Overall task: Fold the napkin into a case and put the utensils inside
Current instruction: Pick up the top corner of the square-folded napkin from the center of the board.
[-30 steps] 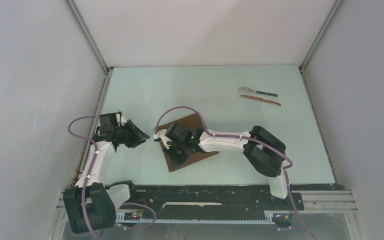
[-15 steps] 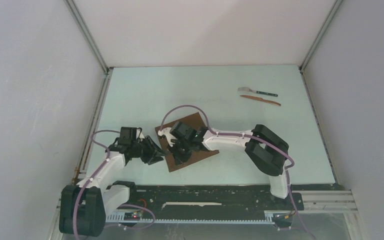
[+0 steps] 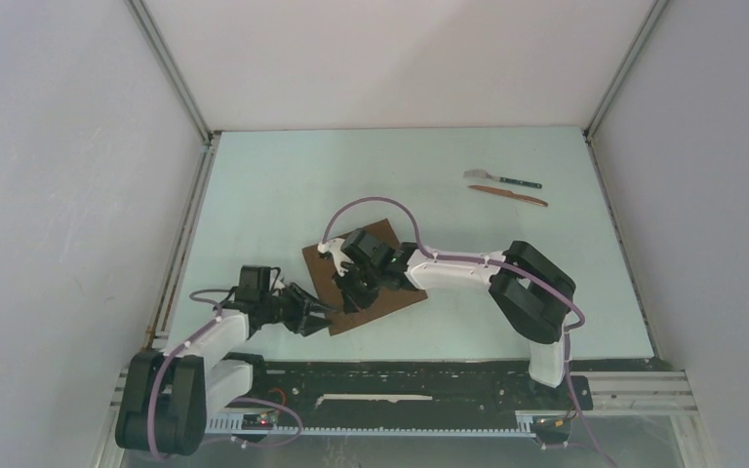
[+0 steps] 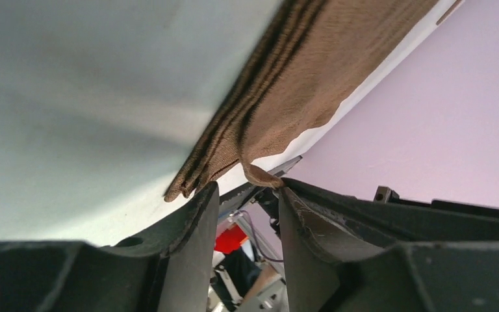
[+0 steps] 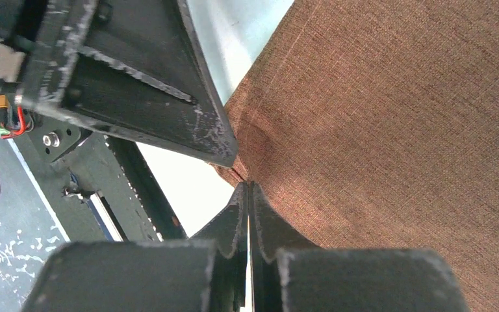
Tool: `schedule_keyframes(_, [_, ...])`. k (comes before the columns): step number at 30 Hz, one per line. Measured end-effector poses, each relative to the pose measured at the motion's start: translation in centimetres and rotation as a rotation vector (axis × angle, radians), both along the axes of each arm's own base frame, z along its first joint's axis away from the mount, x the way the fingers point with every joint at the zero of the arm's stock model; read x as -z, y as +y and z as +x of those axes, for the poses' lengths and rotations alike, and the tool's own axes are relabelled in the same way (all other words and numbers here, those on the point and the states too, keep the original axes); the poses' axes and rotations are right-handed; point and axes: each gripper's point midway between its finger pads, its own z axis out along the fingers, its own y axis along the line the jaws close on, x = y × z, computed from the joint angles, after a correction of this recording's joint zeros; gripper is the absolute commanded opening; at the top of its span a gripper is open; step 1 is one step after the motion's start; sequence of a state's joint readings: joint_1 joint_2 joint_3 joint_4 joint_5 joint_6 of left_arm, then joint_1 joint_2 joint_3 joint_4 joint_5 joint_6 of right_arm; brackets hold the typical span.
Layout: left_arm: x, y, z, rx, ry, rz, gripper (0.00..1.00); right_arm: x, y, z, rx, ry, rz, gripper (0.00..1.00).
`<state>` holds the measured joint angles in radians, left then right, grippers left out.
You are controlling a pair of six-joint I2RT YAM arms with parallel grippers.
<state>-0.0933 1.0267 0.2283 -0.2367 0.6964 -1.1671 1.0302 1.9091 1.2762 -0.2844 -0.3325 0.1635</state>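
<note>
The dark-brown napkin (image 3: 390, 300) lies folded on the pale table, left of centre. My right gripper (image 3: 352, 292) rests over it; in the right wrist view the gripper (image 5: 248, 184) is shut, its tips pinching the napkin (image 5: 377, 117) at its near-left edge. My left gripper (image 3: 323, 318) sits low at that same corner. In the left wrist view it (image 4: 248, 188) stands open, with a small flap of the layered napkin (image 4: 312, 71) hanging between its fingertips. The utensils lie far right: a silver-headed, teal-handled piece (image 3: 502, 179) and a reddish-brown knife (image 3: 508, 194).
White walls close the table on the left, back and right. A black rail (image 3: 400, 382) runs along the near edge by the arm bases. The left gripper's finger (image 5: 169, 97) shows close beside the right gripper's tips.
My left arm swung from the left side in to the napkin's near-left corner. My right gripper closed at the napkin's edge and shifted slightly away.
</note>
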Motion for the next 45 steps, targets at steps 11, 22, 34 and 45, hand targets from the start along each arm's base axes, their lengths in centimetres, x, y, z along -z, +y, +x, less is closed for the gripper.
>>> schedule_keyframes(11, [0.9, -0.6, 0.9, -0.068, 0.11, -0.056, 0.22, -0.5, 0.8, -0.8, -0.024, -0.018, 0.022, 0.0])
schedule_keyframes(22, [0.9, -0.8, 1.6, -0.068, 0.094, -0.064, 0.03, -0.4, 1.0, -0.7, -0.016, -0.043, 0.016, 0.31])
schedule_keyframes(34, [0.8, -0.8, 1.8, -0.065, 0.091, -0.068, 0.01, -0.4, 1.5, -1.3, -0.035, -0.071, 0.015, 0.01])
schedule_keyframes(45, [0.4, -0.8, 1.1, -0.074, 0.113, -0.069, 0.1, -0.5, 0.9, 0.5, 0.015, -0.068, 0.018, 0.0])
